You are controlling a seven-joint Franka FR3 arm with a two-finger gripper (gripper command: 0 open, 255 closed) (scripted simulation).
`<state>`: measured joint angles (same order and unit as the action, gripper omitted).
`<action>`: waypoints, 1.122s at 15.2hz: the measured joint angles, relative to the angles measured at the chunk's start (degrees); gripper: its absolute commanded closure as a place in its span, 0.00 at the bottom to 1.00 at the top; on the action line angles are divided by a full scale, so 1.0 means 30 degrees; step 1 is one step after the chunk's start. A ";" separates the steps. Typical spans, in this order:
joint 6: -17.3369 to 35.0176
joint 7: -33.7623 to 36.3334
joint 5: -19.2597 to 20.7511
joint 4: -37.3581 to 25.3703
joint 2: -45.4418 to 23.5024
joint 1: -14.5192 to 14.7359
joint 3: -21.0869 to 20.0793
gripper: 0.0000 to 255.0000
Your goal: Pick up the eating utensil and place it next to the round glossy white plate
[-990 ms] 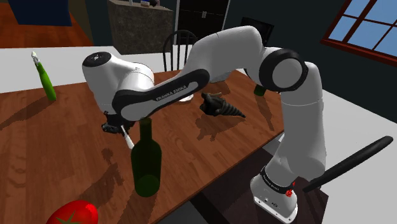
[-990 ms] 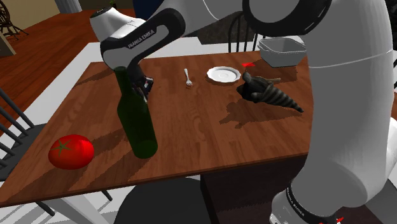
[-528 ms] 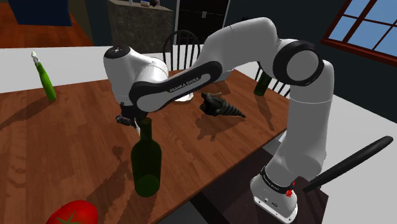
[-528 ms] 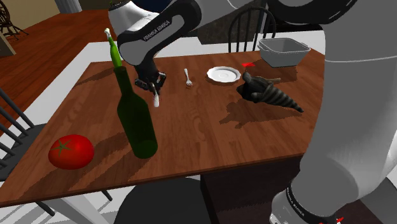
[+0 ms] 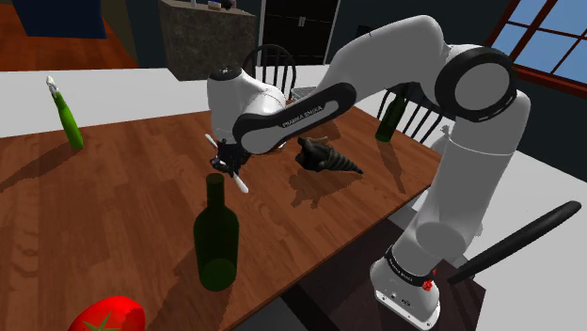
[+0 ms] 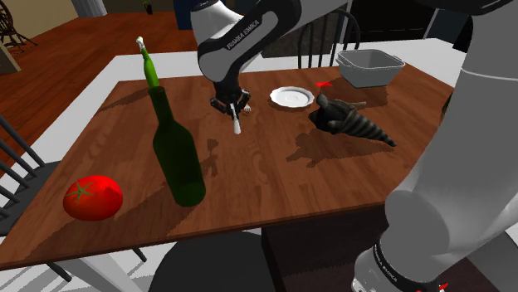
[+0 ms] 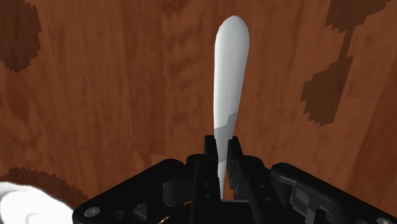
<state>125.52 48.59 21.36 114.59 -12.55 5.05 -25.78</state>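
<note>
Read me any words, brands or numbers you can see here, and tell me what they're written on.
"FRANKA EMIKA": white letters on the dark band along the arm, readable in the shoulder view and the second exterior view.
The dark green bottle carries no label, and no other text is legible.

Reddish-brown wood tabletop (image 5: 113, 188), grain plainly visible, slight sheen. White utensil (image 7: 227, 95): smooth, matt, material unclear. Black gripper (image 7: 219, 149): matt finish. Dark green bottle (image 5: 216, 240): glass, glossy. White plate (image 6: 291, 97): smooth, faint gloss. Red tomato (image 6: 93, 197) by a tabletop corner: shiny skin.
</note>
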 measured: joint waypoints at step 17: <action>0.3531 -0.8558 -0.2305 0.5801 0.4549 -0.4698 0.3223 1.00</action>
<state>136.11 22.91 14.44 132.00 1.10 -9.05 -16.12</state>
